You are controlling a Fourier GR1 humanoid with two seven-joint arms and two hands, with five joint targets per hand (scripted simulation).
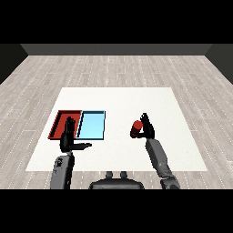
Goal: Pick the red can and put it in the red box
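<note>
The red can (136,129) stands upright on the white table, right of the trays. My right hand (148,127) is beside it on its right, fingers straight and pointing away, thumb reaching toward the can; the fingers do not curl round it. The red tray (58,122) lies at the left of the table with nothing visible inside. My left hand (68,138) hovers over the red tray's near right corner, fingers straight and thumb stuck out to the right, holding nothing.
The light blue tray (92,125) lies right beside the red tray, between it and the can. The white table (118,100) stretches well beyond the trays; a wooden floor surrounds it.
</note>
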